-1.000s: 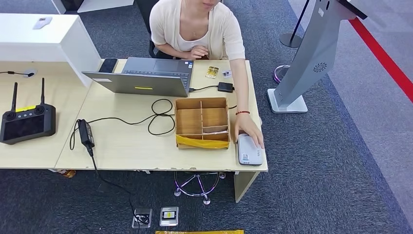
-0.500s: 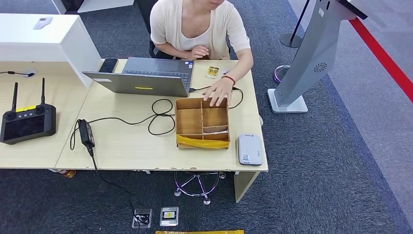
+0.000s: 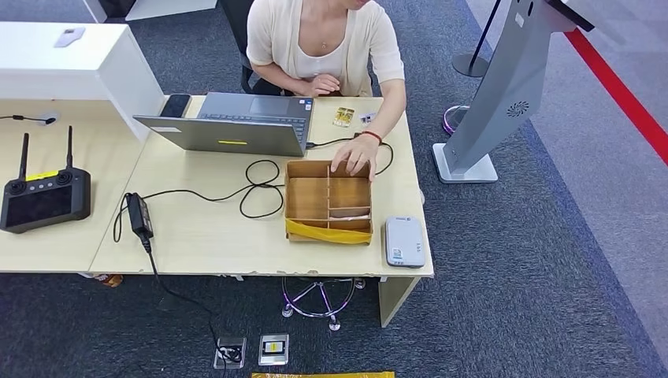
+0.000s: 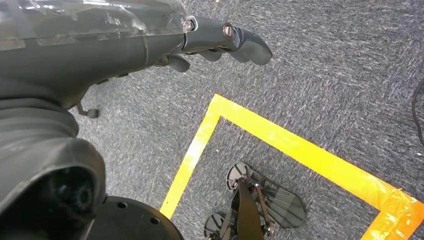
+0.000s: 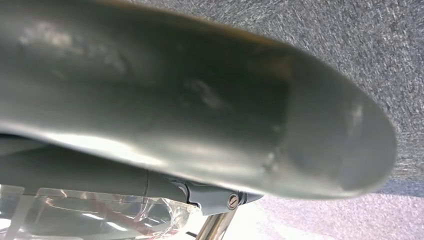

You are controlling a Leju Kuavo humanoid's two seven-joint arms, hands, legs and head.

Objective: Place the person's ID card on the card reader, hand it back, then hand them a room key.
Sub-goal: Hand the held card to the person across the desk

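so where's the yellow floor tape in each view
head view: yellow tape along the bottom edge, on the floor in front of the table
left wrist view: an angled corner across the middle
right wrist view: not in it
shared landmark: grey carpet

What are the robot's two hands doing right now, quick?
Left hand: holds nothing, hanging over the carpet; its fingers look loosely apart.
Right hand: open, though too close and blurred to see well.

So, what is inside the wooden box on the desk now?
The wooden box has bare compartments; a pale flat item lies in a near-right one. The person's hand covers its far right compartment, so that content is hidden.
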